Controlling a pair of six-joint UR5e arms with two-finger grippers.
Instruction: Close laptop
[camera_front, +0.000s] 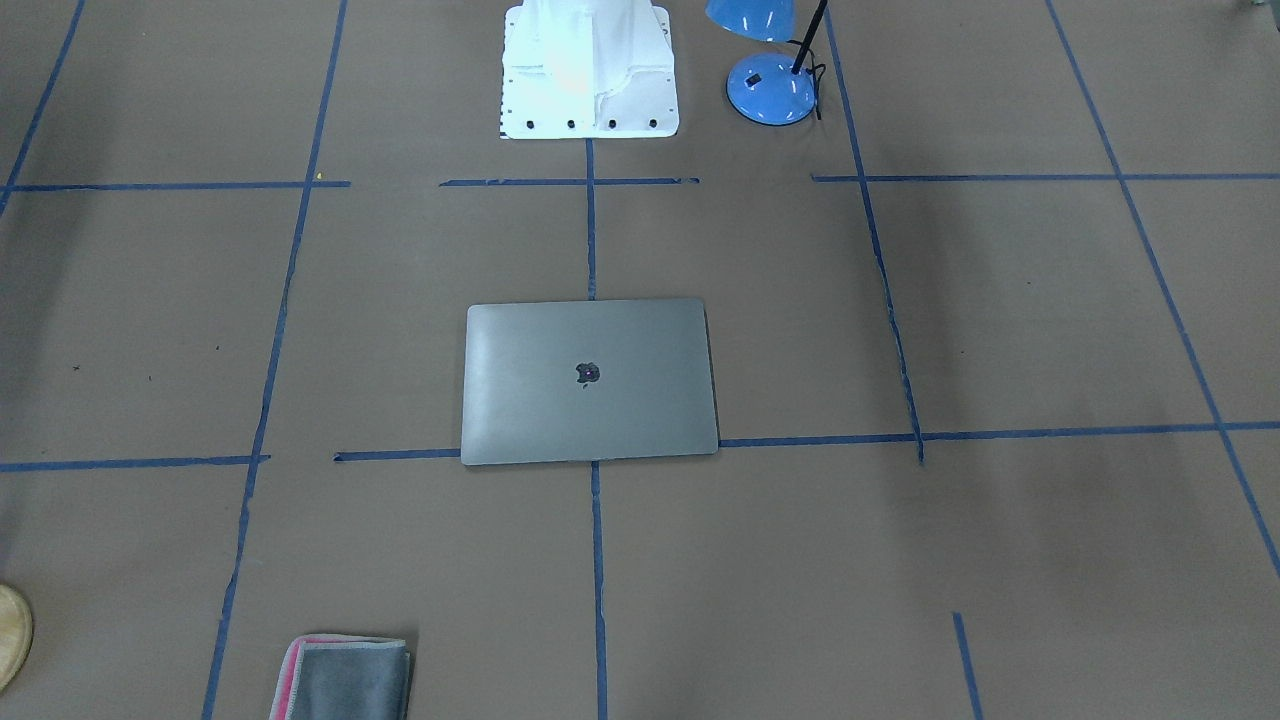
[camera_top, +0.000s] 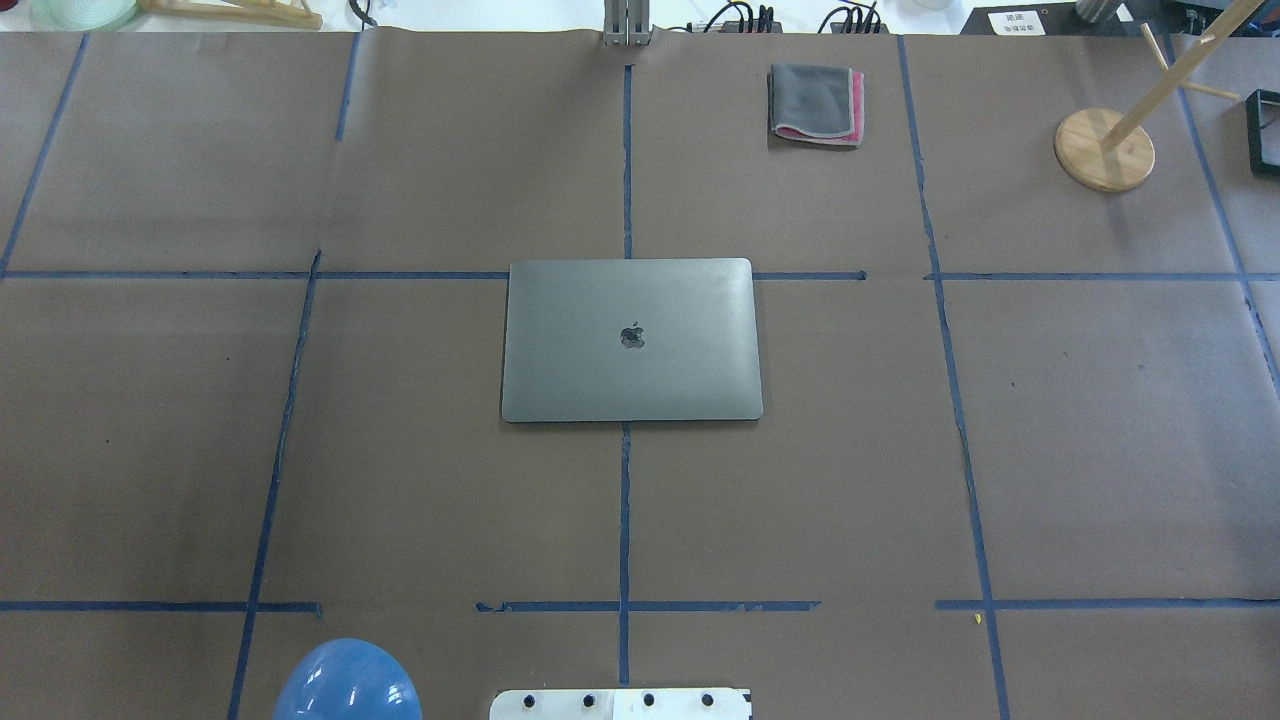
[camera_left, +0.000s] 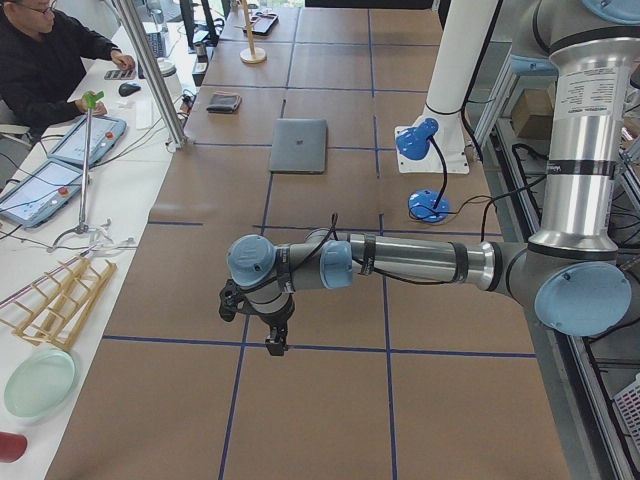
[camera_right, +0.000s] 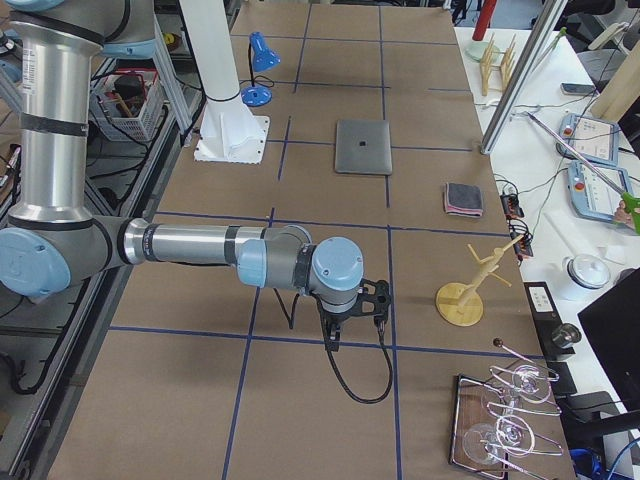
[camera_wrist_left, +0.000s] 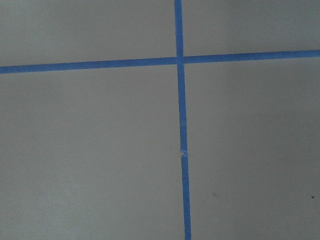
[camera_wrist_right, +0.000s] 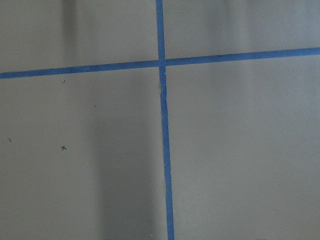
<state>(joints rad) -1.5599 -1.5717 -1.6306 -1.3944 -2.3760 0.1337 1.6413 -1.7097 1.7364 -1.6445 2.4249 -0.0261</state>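
The laptop (camera_top: 630, 340) lies flat in the middle of the table with its lid down and the dark apple logo facing up. It also shows in the front-facing view (camera_front: 588, 380), the left view (camera_left: 299, 145) and the right view (camera_right: 362, 146). My left gripper (camera_left: 272, 345) hangs over bare table far from the laptop, toward the table's left end. My right gripper (camera_right: 335, 338) hangs over bare table toward the right end. I cannot tell whether either is open or shut. Both wrist views show only brown paper and blue tape.
A folded grey cloth with a pink edge (camera_top: 816, 104) lies beyond the laptop. A blue desk lamp (camera_front: 772, 88) stands beside the white robot base (camera_front: 588, 90). A wooden stand (camera_top: 1104, 150) is at the far right. An operator (camera_left: 50, 60) sits at the side desk.
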